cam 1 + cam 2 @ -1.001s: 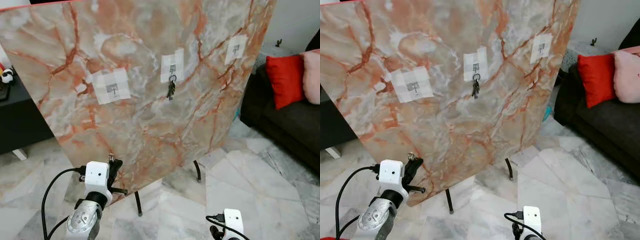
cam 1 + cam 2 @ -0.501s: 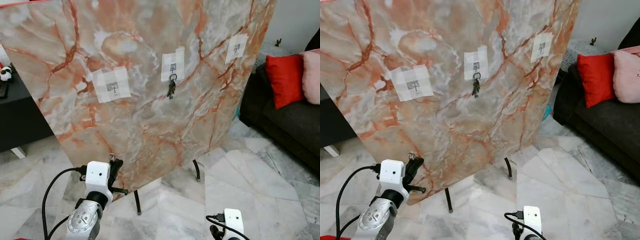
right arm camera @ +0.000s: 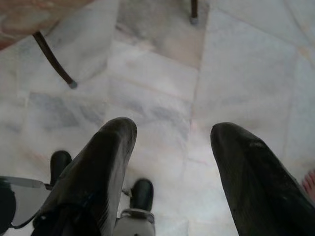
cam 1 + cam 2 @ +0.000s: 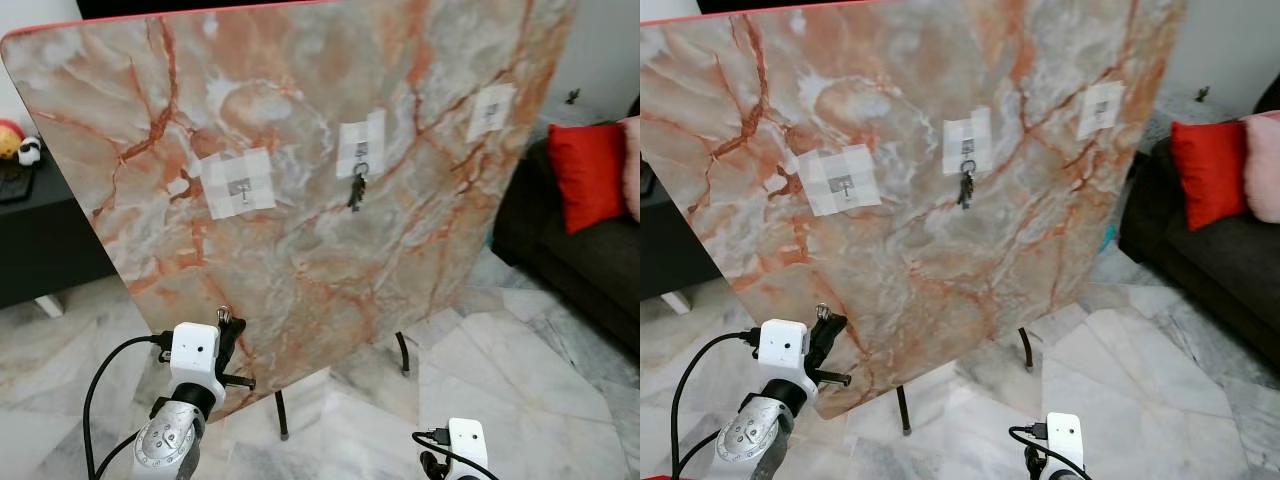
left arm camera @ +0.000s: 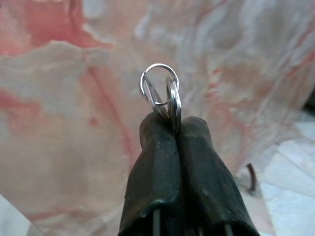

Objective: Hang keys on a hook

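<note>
Since the frame a second earlier the head camera had tilted up, sliding the marble board lower in view while the left gripper kept its fingers pinched on a key ring before the board's lower edge. Left to right ran a taped left hook, a middle hook already carrying hanging keys, a right hook, then a dark sofa with a red cushion. The right gripper hung spread wide over open marble floor beside the board's thin legs.

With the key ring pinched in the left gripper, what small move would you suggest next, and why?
Probably raise the left gripper toward the left hook. Its fingers are shut on the key ring, held low by the marble board's bottom edge, well below the hooks. The middle hook already holds keys; the left one looks free.
</note>
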{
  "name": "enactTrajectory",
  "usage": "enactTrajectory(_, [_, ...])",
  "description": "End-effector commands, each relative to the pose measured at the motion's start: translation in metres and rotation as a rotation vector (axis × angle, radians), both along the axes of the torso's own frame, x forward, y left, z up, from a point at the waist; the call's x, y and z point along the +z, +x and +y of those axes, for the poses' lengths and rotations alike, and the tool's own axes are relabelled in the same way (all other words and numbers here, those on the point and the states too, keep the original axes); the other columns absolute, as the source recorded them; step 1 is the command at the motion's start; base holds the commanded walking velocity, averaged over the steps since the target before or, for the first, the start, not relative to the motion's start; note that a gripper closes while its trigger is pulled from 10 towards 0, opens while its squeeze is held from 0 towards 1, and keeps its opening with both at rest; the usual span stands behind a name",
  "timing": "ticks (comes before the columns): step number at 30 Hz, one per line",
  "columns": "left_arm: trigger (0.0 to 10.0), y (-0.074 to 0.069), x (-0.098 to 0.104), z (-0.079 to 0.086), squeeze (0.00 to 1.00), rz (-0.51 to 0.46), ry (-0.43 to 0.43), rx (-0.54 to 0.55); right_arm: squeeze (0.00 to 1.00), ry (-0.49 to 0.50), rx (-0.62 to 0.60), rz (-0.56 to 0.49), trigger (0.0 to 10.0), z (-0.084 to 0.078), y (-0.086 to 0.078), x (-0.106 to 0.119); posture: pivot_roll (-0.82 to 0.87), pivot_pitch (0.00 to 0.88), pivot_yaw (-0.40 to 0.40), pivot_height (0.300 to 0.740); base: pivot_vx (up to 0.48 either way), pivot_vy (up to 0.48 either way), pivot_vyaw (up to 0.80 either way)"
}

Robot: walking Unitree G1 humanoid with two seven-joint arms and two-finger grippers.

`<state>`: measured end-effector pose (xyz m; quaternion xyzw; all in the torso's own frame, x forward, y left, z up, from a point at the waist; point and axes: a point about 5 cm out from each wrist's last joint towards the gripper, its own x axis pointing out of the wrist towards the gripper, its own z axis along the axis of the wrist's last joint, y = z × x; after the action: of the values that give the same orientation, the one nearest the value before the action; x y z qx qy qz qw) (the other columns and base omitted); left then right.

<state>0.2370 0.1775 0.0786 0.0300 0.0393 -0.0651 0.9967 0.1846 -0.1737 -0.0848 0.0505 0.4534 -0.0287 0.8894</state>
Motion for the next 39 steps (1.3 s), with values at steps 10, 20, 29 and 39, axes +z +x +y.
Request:
enactTrajectory(10, [10.0,0.002,0.006,-0.003,0.00,-0.029,-0.004,-0.010,0.00,-0.011,-0.003,0.009,10.0,-0.005,-0.004,-0.001,0.11,0.000,-0.053,0.740,0.250,0.000,0.00])
enactTrajectory(20, [10.0,0.002,0.008,-0.002,0.00,-0.042,0.001,0.000,0.00,-0.010,-0.003,0.009,10.0,-0.005,-0.004,-0.001,0.10,0.000,-0.050,0.740,0.000,0.000,0.00])
enactTrajectory(29, [10.0,0.006,0.013,0.003,0.00,-0.068,0.023,0.035,0.00,-0.010,0.000,0.007,10.0,-0.005,-0.004,-0.001,0.11,0.000,-0.053,0.740,0.000,0.000,0.00])
enactTrajectory(39, [10.0,0.029,0.039,0.001,0.00,-0.160,0.065,0.008,0.00,-0.011,-0.001,0.008,10.0,-0.005,-0.003,-0.001,0.10,0.000,-0.052,0.740,0.000,0.000,0.00])
